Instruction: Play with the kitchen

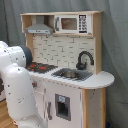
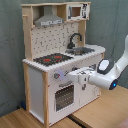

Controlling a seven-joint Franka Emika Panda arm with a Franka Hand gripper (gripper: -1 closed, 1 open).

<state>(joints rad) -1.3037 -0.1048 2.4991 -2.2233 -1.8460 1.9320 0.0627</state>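
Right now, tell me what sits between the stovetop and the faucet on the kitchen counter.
In both exterior views, the sink basin lies between the stovetop and the black faucet, which curves over the basin's far side.

In the second exterior view, the kitchen (image 2: 50,75) front panel stood just ahead of the gripper (image 2: 70,76); open room lay behind and below it.

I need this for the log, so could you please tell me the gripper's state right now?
Gripper: at the kitchen front by the knobs; open or closed cannot be told.
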